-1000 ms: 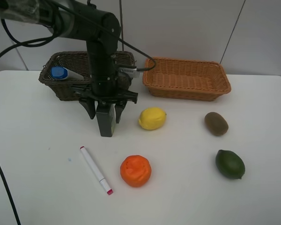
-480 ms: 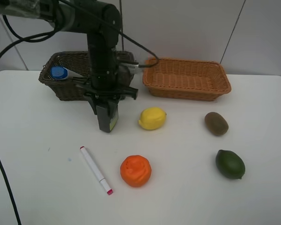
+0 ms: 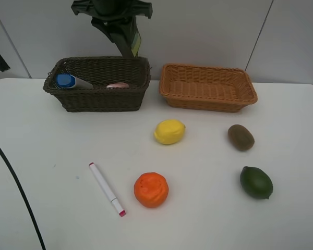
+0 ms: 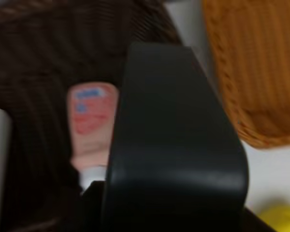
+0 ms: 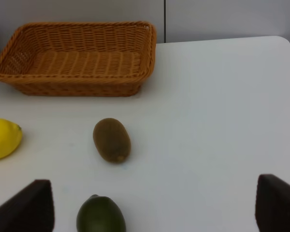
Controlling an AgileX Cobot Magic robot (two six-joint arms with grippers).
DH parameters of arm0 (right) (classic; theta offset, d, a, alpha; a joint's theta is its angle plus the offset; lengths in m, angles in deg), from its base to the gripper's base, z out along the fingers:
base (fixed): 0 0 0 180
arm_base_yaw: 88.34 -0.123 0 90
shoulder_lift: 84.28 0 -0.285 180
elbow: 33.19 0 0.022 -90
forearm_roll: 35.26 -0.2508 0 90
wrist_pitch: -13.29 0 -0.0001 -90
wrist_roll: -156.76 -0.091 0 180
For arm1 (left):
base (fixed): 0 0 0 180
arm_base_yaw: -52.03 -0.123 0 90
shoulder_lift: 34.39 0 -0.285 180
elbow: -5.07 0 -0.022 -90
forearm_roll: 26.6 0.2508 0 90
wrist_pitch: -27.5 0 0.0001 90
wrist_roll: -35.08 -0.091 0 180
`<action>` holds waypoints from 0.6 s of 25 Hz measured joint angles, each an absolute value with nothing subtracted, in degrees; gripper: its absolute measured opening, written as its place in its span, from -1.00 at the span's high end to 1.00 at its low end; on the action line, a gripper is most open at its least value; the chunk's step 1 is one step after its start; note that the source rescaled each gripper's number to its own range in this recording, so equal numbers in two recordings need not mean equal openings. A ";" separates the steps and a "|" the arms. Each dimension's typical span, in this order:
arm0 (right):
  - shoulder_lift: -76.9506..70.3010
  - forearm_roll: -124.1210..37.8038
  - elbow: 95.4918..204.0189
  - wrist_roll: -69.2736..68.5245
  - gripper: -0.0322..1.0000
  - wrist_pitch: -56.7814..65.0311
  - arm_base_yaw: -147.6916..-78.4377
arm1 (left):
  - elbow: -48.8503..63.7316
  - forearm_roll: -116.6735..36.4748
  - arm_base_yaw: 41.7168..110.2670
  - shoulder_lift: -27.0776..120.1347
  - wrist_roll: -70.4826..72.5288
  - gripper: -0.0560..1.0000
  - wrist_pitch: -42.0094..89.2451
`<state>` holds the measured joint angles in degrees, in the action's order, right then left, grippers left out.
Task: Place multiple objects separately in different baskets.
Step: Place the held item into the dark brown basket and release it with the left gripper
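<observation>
— Why do we leave the marker [image 3: 107,189] and orange [image 3: 151,189] on the counter [image 3: 41,135], nearer than the dark basket [image 3: 96,96]?

— Their turn comes later, we judge. Our left hand [image 3: 117,23] grips the dark bottle [image 3: 126,41] above that basket, likely to join the pink bottle [image 3: 118,85] inside; our right hand [image 5: 154,205] gapes wide.

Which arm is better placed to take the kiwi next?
Right: the right gripper is open, facing the kiwi and orange basket; the left gripper holds a dark bottle over the brown basket.
</observation>
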<state>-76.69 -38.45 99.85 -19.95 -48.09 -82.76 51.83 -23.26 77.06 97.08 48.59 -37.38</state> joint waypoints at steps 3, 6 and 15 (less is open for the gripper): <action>-76.69 -38.45 99.85 -19.95 -0.93 -48.09 -82.76 | 51.83 -22.99 73.03 97.92 48.59 0.12 -37.24; -76.69 -38.45 99.85 -19.95 -0.93 -48.09 -82.76 | 51.83 -22.57 69.92 99.43 48.31 0.12 -36.97; -76.69 -38.45 99.85 -19.95 -0.93 -48.09 -82.76 | 51.83 -22.54 68.24 104.09 44.96 -0.70 -35.95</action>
